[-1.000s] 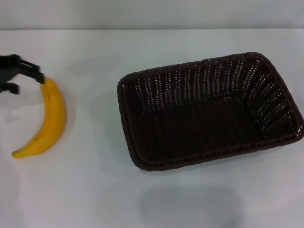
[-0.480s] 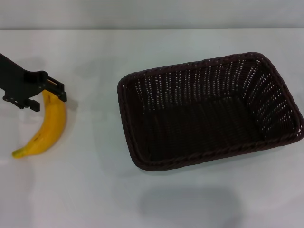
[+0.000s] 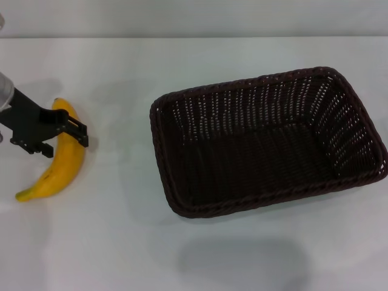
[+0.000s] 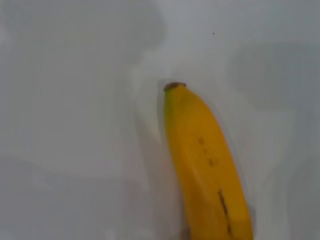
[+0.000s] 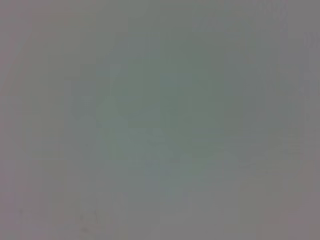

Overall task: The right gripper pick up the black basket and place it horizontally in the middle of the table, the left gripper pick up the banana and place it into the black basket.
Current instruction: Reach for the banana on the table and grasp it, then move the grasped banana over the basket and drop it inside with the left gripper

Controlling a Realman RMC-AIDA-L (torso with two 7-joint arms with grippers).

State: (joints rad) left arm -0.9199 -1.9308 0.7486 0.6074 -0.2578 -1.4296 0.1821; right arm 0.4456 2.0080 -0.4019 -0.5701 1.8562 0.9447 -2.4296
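Note:
The yellow banana [image 3: 65, 159] lies on the white table [image 3: 115, 242] at the far left, its curve running from a far tip down to a near-left end. My left gripper [image 3: 60, 140] is open and low over the banana's far half, one black finger on each side of it. The left wrist view shows the banana [image 4: 206, 165] close up, dark tip and brown specks, lying on the table. The black basket [image 3: 242, 109] sits lengthwise across the centre-right of the table with nothing inside. The right gripper is out of view, and its wrist view shows only plain grey.
A soft shadow falls on the table in front of the basket [image 3: 242, 260]. The table's far edge [image 3: 194, 37] meets a grey wall. White table surface lies between the banana and the basket.
My left gripper has moved in from the left edge, from beside the banana's far tip to straddling its far half. Banana and basket have not moved.

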